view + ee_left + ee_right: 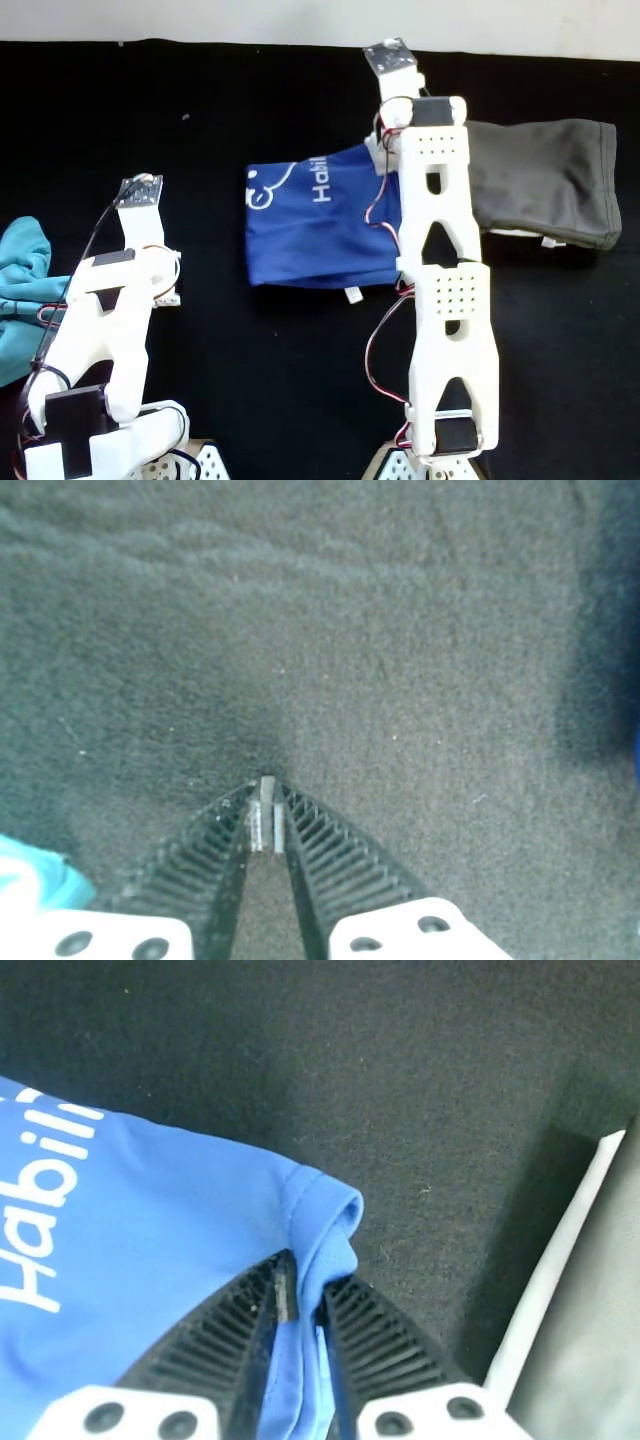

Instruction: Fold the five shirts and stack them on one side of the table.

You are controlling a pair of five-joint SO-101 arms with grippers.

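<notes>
1. Pinching a hemmed corner of the blue shirt (150, 1250) with the right tool (305, 1295), jaws clenched on the fabric with a ridge of hem bunched between them
2. Lies in the middle of the black surface (250, 380) as a rough rectangle, white lettering up, long axis running left to right across the high view
3. Held at the far right corner, under the outstretched right arm, on the side facing the folded grey shirt (540, 180)
4. Near that corner but apart from it, with a strip of bare black cloth between: the grey shirt, laid over a white layer (515, 235) of unclear kind, probably the start of the stack
5. As for the left tool (266, 805): clenched on nothing, tips meeting over bare surface, close to the crumpled teal shirt (20, 290) at the left edge and well apart from the blue one
6. Judged as mid-fold on the blue shirt, with the teal one not yet touched, so a good way short of five stacked
7. Key relation for the next move: from the gripped corner the bulk of the blue shirt stretches away leftward along its long axis, so carrying the corner that way would likely double it over, while pulling rightward would drag it toward the grey pile; clearly a job for the right arm, far nearer than the left
</notes>
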